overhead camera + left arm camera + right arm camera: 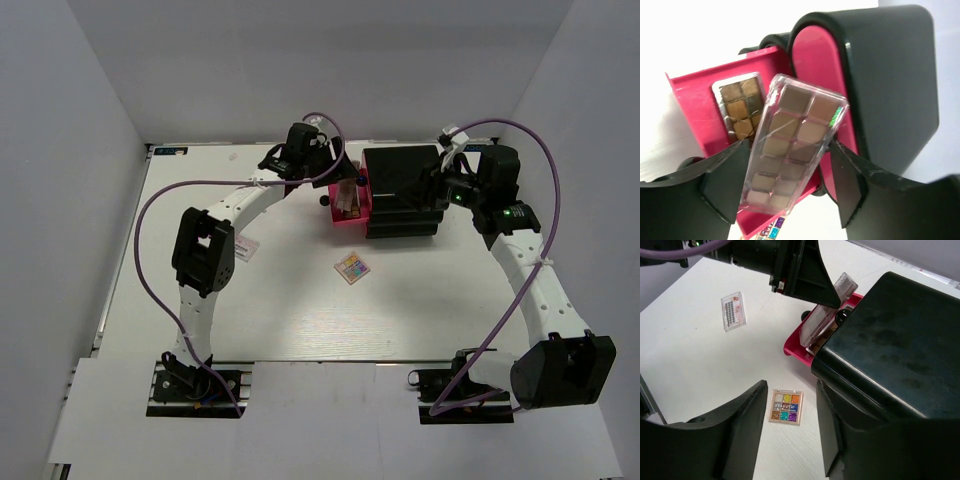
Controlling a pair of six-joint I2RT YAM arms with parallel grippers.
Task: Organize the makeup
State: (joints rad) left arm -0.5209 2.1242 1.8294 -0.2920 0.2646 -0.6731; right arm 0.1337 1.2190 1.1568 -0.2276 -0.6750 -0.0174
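Left wrist reveals left fingers point(722, 180) opening around a brown palette point(795, 145), unclear from above; right fingers point(740, 430) spread apart.

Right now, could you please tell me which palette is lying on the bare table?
The square multicolour palette; one brown palette lies in the pink drawer, the other is tilted between the left jaws.

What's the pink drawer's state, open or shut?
Open. The pink drawer sticks out of the black box, one brown palette inside; the left tool is letting go of a second palette tilted over it.
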